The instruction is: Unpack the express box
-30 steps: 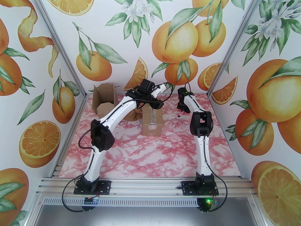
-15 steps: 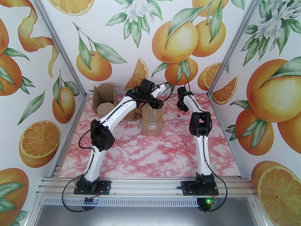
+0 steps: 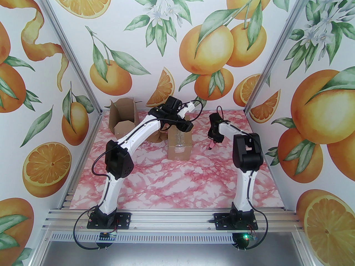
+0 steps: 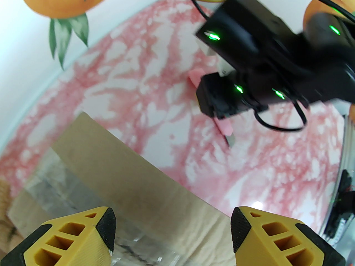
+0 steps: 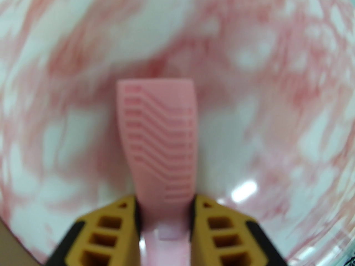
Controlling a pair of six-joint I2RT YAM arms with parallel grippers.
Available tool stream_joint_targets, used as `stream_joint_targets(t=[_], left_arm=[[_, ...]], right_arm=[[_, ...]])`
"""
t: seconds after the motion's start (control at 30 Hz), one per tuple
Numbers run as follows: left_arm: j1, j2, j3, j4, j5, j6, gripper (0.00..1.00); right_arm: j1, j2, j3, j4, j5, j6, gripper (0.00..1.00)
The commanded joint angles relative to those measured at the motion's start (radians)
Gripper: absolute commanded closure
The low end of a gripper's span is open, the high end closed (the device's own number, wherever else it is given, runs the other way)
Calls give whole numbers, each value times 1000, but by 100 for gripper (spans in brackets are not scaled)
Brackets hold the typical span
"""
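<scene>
The express box (image 3: 179, 145) is a small brown carton sealed with clear tape, standing mid-table. My left gripper (image 3: 186, 126) hovers just over its far end, open; its yellow fingers (image 4: 83, 231) frame the taped top of the box (image 4: 124, 176). To the right of the box, my right gripper (image 3: 214, 140) is shut on a pink utility knife (image 3: 210, 146), tip pointing down over the table. The knife handle (image 5: 160, 137) sticks out between the right gripper's (image 5: 165, 204) jaws. The left wrist view shows the knife (image 4: 226, 127) with its blade out.
An opened cardboard box (image 3: 123, 119) stands at the back left, with crumpled brown paper (image 3: 159, 135) beside it, behind the left arm. Printed walls close in the pink marble table (image 3: 177, 181) on three sides.
My right gripper has closed on the pink knife and carried it toward the near side, off the table. The left gripper shifted slightly over the box.
</scene>
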Motion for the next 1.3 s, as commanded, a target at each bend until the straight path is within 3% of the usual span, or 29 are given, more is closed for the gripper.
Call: stream_joint_targets(t=[0.0, 0.2, 0.47, 0.7, 1.0, 1.27], left_arm=[[-9, -66, -54, 89, 59, -108, 28], [-52, -79, -110, 131, 74, -140, 28], [-94, -91, -125, 142, 42, -180, 28], [-102, -128, -113, 154, 13, -196, 28], [-124, -75, -14, 94, 69, -210, 35], [-147, -32, 80, 70, 115, -215, 38]], right_arm=[[23, -94, -133, 154, -70, 8, 74], [23, -245, -336, 324, -129, 58, 74], [18, -396, -468, 435, -151, 77, 73], [-12, -475, -504, 497, -202, 88, 72], [-46, -601, -520, 554, -284, 104, 72], [-47, -733, -503, 565, -280, 109, 71]])
